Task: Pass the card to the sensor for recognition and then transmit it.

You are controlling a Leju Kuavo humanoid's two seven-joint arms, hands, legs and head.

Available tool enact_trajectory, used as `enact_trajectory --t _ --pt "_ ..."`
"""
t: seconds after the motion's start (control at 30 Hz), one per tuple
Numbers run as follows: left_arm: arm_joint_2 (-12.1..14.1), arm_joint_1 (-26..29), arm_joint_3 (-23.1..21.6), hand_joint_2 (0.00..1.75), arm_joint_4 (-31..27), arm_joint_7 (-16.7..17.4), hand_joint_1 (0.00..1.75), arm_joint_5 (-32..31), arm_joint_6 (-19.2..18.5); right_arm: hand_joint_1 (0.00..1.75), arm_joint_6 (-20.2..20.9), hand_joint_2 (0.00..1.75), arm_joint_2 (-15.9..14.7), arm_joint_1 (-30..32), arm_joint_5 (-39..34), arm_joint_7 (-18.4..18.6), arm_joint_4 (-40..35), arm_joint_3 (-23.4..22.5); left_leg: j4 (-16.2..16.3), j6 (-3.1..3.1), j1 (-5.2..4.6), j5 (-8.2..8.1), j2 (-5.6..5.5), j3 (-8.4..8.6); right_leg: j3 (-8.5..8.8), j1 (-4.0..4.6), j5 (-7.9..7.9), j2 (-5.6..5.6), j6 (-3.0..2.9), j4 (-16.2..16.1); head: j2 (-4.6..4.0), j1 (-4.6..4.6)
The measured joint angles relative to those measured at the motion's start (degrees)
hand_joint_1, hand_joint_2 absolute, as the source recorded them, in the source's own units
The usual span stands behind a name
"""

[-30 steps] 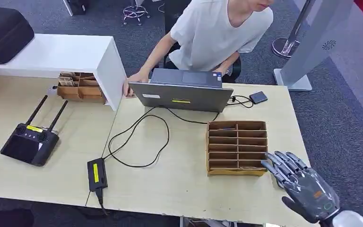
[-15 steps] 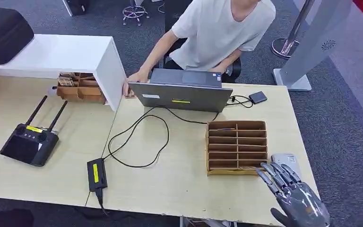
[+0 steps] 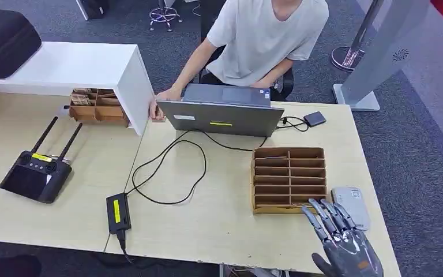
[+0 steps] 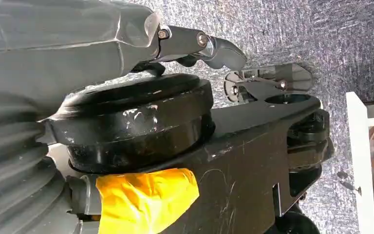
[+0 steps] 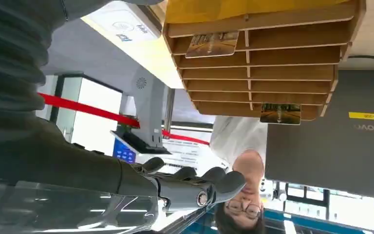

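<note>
My right hand [image 3: 346, 245] has slid left and toward me over the last second, from near the table's right edge to just in front of the wooden card rack [image 3: 289, 179]. That shift has uncovered the white card sensor [image 3: 350, 199], which lies flat on the table just to the right of the rack. My fingers [image 3: 323, 214] are spread and straight, holding nothing, their tips near the rack's front edge. My left hand [image 4: 126, 44] hangs low beside my body over the carpet; I cannot tell how its fingers lie.

In the right wrist view a card [image 5: 212, 44] sits in one of the rack's nearest slots and a second card [image 5: 280, 113] in a far slot. I judge I am lining up to take the near card, so the pick is not yet done and the sensor step comes after.

Left to right on the pale wooden table [image 3: 219, 219]: a black remote controller [image 3: 34, 173] with two antennas, a white shelf [image 3: 92, 66] over a small wooden tray, a black power adapter [image 3: 117, 212] with its looping cable, a grey laptop [image 3: 222, 115] with a person in a white shirt seated behind it, then the rack and sensor. Grey carpet surrounds the table, with a white kiosk stand [image 3: 380, 52] at the far right.
</note>
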Motion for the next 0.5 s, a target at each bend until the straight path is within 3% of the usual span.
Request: enact_trajectory --t 0.13,0.3,0.5 --pt "0.0 0.0 0.0 1.75 0.0 0.0 0.0 -0.1 0.0 0.0 -0.7 1.75 0.4 0.0 0.3 0.2 0.3 0.4 0.0 0.0 -0.01 0.0 0.0 0.0 0.0 0.0 0.0 0.0 0.0 0.0 0.0 0.0" --pt "0.0 -0.1 0.0 1.75 0.0 0.1 0.0 -0.7 0.1 0.0 -6.2 1.75 2.9 -0.1 5.1 1.5 1.6 1.2 0.0 0.0 0.0 0.0 0.0 0.0 0.0 0.02 0.0 0.0 0.0 0.0 0.0 0.0" --pt "0.0 -0.2 0.0 1.75 0.0 0.5 0.0 -1.2 0.0 0.0 -6.3 1.75 4.2 -1.4 6.6 2.3 4.3 3.0 0.0 0.0 0.01 0.0 0.05 0.0 0.01 0.02 0.0 0.04 -0.01 0.0 0.0 0.0"
